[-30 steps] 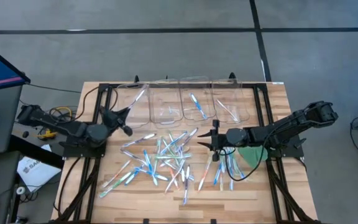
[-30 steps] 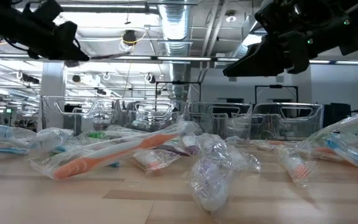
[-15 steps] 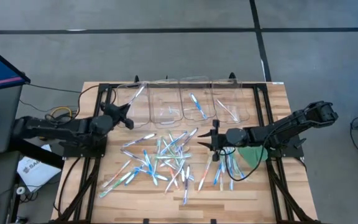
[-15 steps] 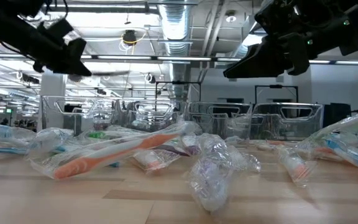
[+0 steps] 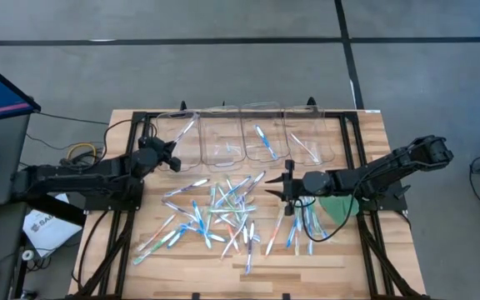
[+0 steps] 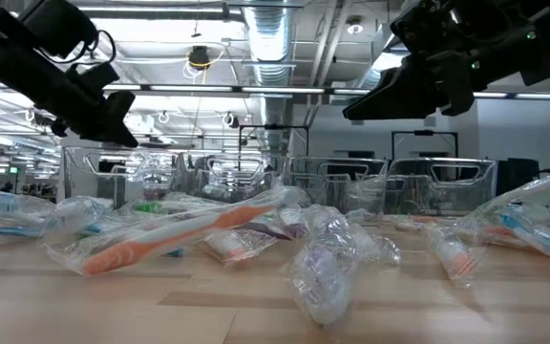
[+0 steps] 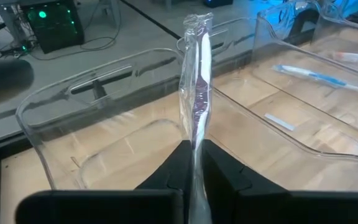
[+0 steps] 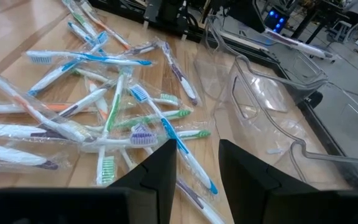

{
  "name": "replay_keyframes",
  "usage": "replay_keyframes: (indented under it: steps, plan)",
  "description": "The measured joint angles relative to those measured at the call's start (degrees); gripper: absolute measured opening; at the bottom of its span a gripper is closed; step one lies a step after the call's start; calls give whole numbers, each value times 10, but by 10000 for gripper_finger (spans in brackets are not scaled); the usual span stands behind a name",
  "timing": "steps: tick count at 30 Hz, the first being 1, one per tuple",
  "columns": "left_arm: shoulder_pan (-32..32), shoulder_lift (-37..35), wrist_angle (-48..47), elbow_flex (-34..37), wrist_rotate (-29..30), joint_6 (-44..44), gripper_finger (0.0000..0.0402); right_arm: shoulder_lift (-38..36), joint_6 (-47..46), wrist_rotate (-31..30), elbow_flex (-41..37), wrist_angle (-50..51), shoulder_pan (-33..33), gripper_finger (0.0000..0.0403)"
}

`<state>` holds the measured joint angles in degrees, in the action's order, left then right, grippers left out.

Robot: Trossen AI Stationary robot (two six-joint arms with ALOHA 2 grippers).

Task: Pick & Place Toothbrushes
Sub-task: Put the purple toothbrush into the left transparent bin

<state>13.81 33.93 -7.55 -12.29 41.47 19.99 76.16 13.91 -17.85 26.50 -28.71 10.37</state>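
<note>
Your left gripper (image 7: pixel 194 163) pinches a wrapped purple-and-white plastic toothbrush (image 7: pixel 196 87) upright over the leftmost clear plastic bin (image 7: pixel 67 109); your right gripper (image 8: pixel 196 163) hovers with fingers parted, empty, above the loose pile of wrapped toothbrushes (image 5: pixel 219 212) on the wooden table (image 5: pixel 182 271).

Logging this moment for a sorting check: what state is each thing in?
Left gripper: shut on a wrapped purple toothbrush, held over the leftmost bin.
Right gripper: open, empty, above the pile.
Third bin: holds a blue brush.
Pile: loose on the table.
</note>
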Motion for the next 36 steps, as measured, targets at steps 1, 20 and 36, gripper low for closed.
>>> replay_keyframes:
  steps: [1, 20, 36]
  plan:
    - [0, 0, 0, 0, 0, 0, 25, 0, 0, 0, 0, 0, 0, 113]
    - [0, 0, -4, 0, -40, 0, 56, 0, -4, 0, 0, 0, 0, 113]
    - [0, 0, -4, 0, -48, 0, 140, 0, -4, 0, 0, 10, 0, 113]
